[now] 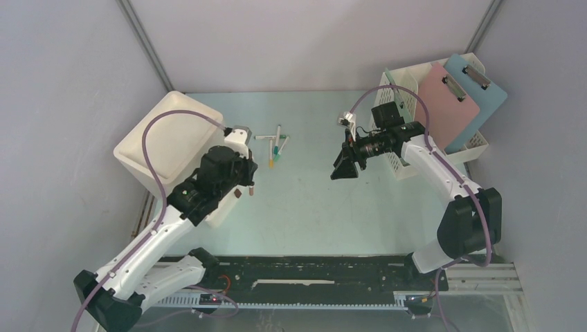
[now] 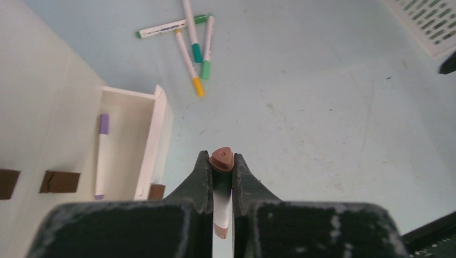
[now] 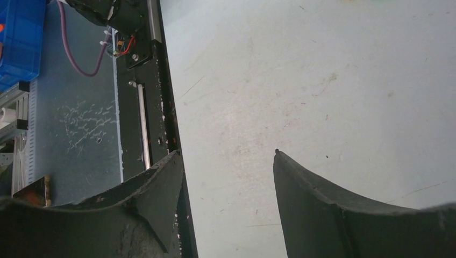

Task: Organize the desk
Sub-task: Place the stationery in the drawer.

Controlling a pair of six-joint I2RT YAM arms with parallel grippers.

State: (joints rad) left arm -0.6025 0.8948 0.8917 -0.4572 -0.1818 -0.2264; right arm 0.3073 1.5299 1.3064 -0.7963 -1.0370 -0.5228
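Observation:
The desk is a pale mint-green tabletop. My left gripper is shut on a white marker with a brown cap, which points away from the wrist. From above, that gripper hangs beside the right side of the white bin. Just to its left a small open white tray holds a purple-capped marker. Several loose markers lie on the desk further back. My right gripper hovers over the middle of the desk, open with nothing between its fingers.
A white perforated file rack stands at the back right, holding a pink clipboard and a blue one. A black rail runs along the front edge. Grey panels wall the desk.

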